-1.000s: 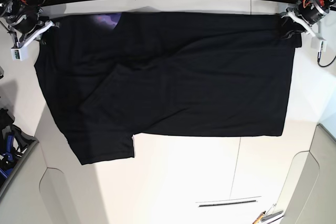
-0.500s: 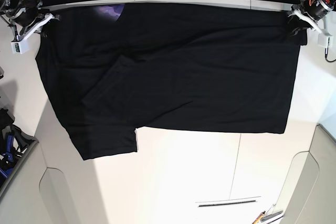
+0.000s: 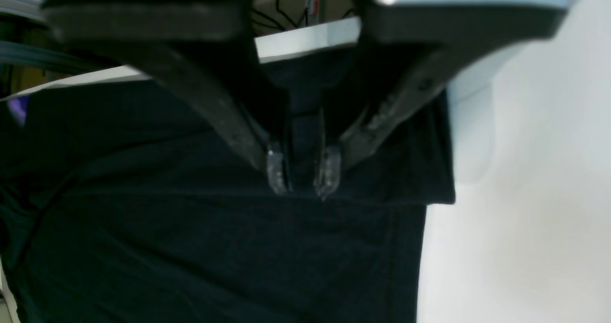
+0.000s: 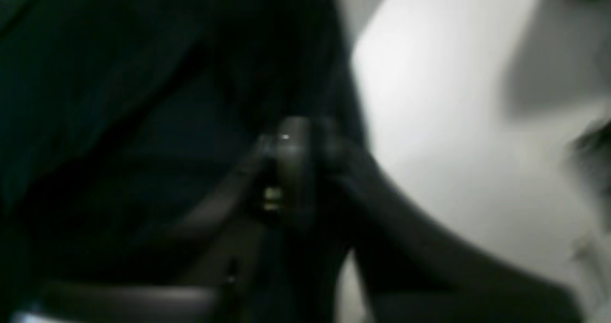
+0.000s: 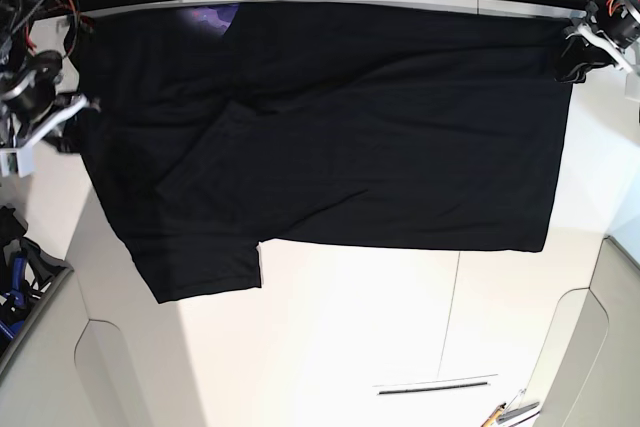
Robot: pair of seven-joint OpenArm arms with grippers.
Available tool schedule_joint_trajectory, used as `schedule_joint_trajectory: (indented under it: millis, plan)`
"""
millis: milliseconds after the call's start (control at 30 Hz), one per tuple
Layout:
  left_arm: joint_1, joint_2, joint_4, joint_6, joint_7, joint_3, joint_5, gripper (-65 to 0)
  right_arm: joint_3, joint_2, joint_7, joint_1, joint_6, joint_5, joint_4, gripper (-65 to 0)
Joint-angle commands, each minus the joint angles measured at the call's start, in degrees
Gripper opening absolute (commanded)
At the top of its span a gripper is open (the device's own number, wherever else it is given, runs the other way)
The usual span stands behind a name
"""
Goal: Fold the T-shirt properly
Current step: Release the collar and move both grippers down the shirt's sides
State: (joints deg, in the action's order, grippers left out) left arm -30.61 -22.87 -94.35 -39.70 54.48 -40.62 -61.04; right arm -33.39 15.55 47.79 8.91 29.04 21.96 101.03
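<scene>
Black cloth is filling the base view: we are seeing the T-shirt [image 5: 340, 127] lying spread across the white table [image 5: 350, 337], a purple patch of print [image 5: 208, 17] peeking out at its far edge. The left gripper [image 5: 574, 57] is sitting at one far corner, the right gripper [image 5: 72, 137] at the opposite side edge. No writing is readable there.

In the left wrist view, we are watching clear fingertips [image 3: 277, 170] held slightly apart above the shirt, pinching nothing.

The right wrist view is blurring badly; we are making out dark fingers [image 4: 291, 165] pressed together with black fabric around them, though we cannot tell whether cloth sits between them.
</scene>
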Motion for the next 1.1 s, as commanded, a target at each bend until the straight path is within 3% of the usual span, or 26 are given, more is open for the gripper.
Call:
schedule_joint_trajectory:
  millis: [0, 100, 267, 400, 467, 600, 900, 967, 1067]
  plan:
    - [0.2, -1.1, -0.9, -0.3, -0.6, -0.5, -1.6, -52.8, -0.4, 1.0, -3.0, -2.3, -0.4, -1.6, 0.7, -44.9]
    - [0.3, -1.1, -0.9, -0.3, -0.7, -0.5, -1.9, -52.8, -0.4, 1.0, -7.1, -7.2, -0.5, -7.8, -0.4, -35.4]
    - [0.3, -1.1, -0.9, -0.3, -0.7, -0.5, -2.2, -45.3, -0.3, 2.7, -8.4, -16.0, -0.7, -9.6, -11.8, -35.3]
    - [0.3, -1.1, -0.9, -0.3, -0.7, -0.5, -2.2, -45.3, 0.5, 5.7, -9.0, -23.6, -0.5, -7.1, -27.4, -35.3]
    - [0.3, -1.1, -0.9, -0.3, -0.7, -0.5, -2.2, -45.3, 1.4, 6.7, -9.5, -26.8, 1.1, -5.8, -34.8, -35.3]
    - [0.3, -1.1, -0.9, -0.3, -0.7, -0.5, -2.7, -45.3, 5.2, 6.9, -11.2, -31.1, 2.9, -5.3, -45.9, -35.3]
    - [0.3, -1.1, -0.9, -0.3, -0.6, -0.5, -2.8, -45.3, 19.0, 6.2, -12.9, -32.0, 2.4, -8.3, -51.8, -35.5]
    - [0.3, -1.1, -0.9, -0.3, -0.6, -0.5, -2.8, -45.3, 19.9, 6.2, -12.9, -32.1, 2.3, -8.2, -51.8, -40.7]
    - [0.7, -1.1, -0.9, -0.3, -0.7, -0.5, -2.8, -45.3, 19.9, 6.2, -12.9, -32.0, 2.3, -8.3, -51.8, -64.4]
